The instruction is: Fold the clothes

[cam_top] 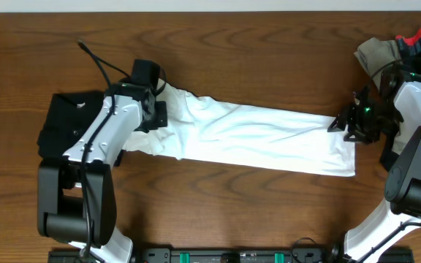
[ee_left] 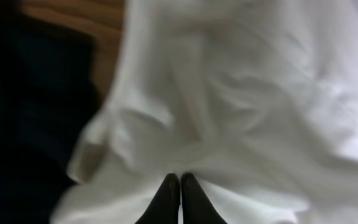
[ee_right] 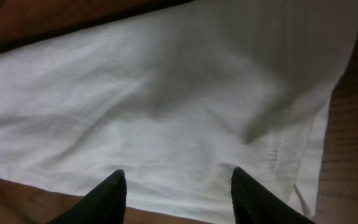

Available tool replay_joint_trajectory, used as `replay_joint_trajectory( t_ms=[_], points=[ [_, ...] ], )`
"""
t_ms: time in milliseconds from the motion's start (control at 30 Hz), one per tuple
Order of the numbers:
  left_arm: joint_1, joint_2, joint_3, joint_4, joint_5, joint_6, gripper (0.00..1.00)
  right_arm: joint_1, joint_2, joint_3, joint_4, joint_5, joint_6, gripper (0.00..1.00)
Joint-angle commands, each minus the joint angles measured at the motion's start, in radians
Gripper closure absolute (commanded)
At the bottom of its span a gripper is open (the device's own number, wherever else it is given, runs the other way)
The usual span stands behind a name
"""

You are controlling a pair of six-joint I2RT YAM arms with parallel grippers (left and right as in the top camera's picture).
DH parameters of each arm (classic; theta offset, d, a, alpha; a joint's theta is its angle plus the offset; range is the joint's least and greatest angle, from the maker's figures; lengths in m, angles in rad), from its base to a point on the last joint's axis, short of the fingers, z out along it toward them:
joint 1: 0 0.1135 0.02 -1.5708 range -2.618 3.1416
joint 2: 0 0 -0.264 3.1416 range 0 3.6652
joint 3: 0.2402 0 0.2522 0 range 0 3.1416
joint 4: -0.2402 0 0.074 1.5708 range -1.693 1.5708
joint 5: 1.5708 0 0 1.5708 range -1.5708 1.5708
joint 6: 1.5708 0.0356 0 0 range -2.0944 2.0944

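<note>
the shirt (cam_top: 254,135) lies as a long white band across the table (cam_top: 269,44). its rumpled end is at my left gripper (ee_left: 180,186) and its hem end is under my right gripper (ee_right: 178,176). my left jaws are pressed together with their tips at a ridge of cloth. i cannot tell whether any cloth is pinched between them. my right jaws stand apart over the hem and grip nothing. a black garment (cam_top: 64,124) lies just beside the shirt's left end. a khaki garment (cam_top: 375,52) and a red garment (cam_top: 419,36) sit at the far right.

the risks, as i judge them:
- if my left has only a thin nip, or none, that end slips out on the lift and the fold goes crooked.
- if my right closes on one layer only, the band opens up.
- lifting the two ends unevenly would twist it.
- a low left sweep could drag the black garment along.
</note>
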State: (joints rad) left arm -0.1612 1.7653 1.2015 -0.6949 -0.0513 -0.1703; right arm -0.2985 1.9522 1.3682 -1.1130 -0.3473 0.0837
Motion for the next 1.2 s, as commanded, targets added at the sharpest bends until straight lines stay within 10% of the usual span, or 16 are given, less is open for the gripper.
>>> replay_joint_trajectory(
  t_ms=[0,100,367,633,867,1167],
  points=[
    [0.024,-0.021,0.028,0.018,-0.111,0.020,0.94,0.003,-0.007,-0.003,0.002,0.003,0.016,0.48],
    [0.035,-0.021,0.028,0.023,-0.135,0.020,0.92,0.003,-0.007,-0.003,0.002,0.004,0.016,0.47],
    [0.040,-0.022,0.028,-0.019,-0.158,0.020,0.46,0.003,-0.007,-0.003,-0.003,0.004,0.016,0.41],
    [0.040,-0.115,0.028,-0.031,-0.042,0.021,0.46,0.000,-0.007,-0.009,0.011,0.079,-0.016,0.33],
    [0.040,-0.294,0.028,-0.056,-0.042,0.054,0.21,-0.106,-0.004,-0.009,0.031,0.107,-0.044,0.16],
    [0.040,-0.403,0.028,-0.078,-0.037,0.053,0.18,-0.152,0.069,-0.073,0.061,-0.022,-0.119,0.17]
  ],
)
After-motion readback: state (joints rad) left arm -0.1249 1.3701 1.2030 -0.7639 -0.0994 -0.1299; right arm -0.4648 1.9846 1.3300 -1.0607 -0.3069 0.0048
